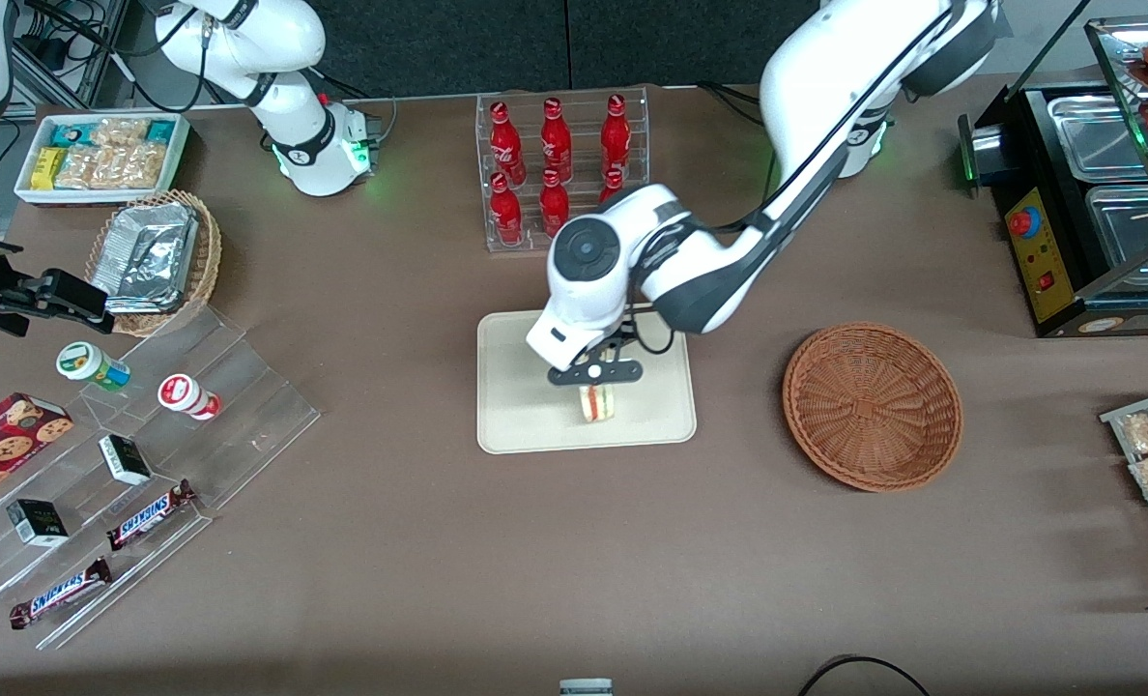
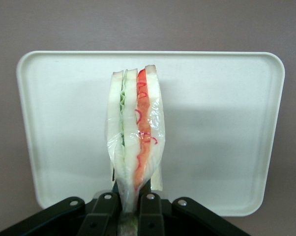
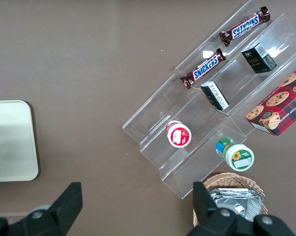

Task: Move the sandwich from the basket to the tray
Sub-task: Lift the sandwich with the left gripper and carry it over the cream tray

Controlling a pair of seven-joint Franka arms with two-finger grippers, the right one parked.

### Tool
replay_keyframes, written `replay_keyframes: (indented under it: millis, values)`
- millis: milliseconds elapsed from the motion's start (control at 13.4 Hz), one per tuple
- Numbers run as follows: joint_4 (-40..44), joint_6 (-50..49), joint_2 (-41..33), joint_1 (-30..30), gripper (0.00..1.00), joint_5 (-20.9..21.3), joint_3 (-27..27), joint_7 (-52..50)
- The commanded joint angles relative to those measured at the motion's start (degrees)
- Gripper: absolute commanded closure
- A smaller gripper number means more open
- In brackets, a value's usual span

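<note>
The sandwich point(image 2: 135, 132) is a plastic-wrapped wedge of pale bread with a red and a green filling stripe, and my gripper point(image 2: 131, 209) is shut on its wrapped end. It hangs over the cream tray point(image 2: 226, 123); whether it touches the tray surface I cannot tell. In the front view the gripper point(image 1: 595, 379) holds the sandwich point(image 1: 598, 403) over the part of the tray point(image 1: 516, 406) nearer the camera. The reddish-brown wicker basket point(image 1: 872, 406) stands beside the tray, toward the working arm's end, with nothing in it.
A clear rack of red bottles point(image 1: 559, 164) stands farther from the camera than the tray. A clear stepped shelf point(image 1: 139, 454) with snack bars and cups, a tan basket of foil packs point(image 1: 154, 259) and a white bin point(image 1: 100, 155) lie toward the parked arm's end. A black food warmer point(image 1: 1086, 203) stands at the working arm's end.
</note>
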Motion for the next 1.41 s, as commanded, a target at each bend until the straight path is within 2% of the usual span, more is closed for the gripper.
replay_keyframes:
  millis: [0, 298, 521, 1041, 1116, 1190, 1339]
  values:
    - [7.0, -2.2, 5.0, -2.2, 1.0, 1.6, 0.7, -0.8]
    - [6.4, 1.7, 7.6, -3.0, 1.0, 1.6, 1.6, 0.7]
    - [5.4, 1.8, 7.4, -2.9, 1.0, 1.4, 1.6, 3.8]
    - [4.2, 2.3, 7.4, -3.0, 1.0, 2.8, 1.6, 3.0]
    - [3.8, 2.9, 7.5, -3.0, 0.96, 3.1, 1.6, 2.9]
    - [3.2, 3.7, 7.5, -3.0, 0.72, 3.3, 1.6, 2.9]
    - [2.9, 5.0, 7.6, -3.2, 0.0, 3.5, 1.6, 2.9]
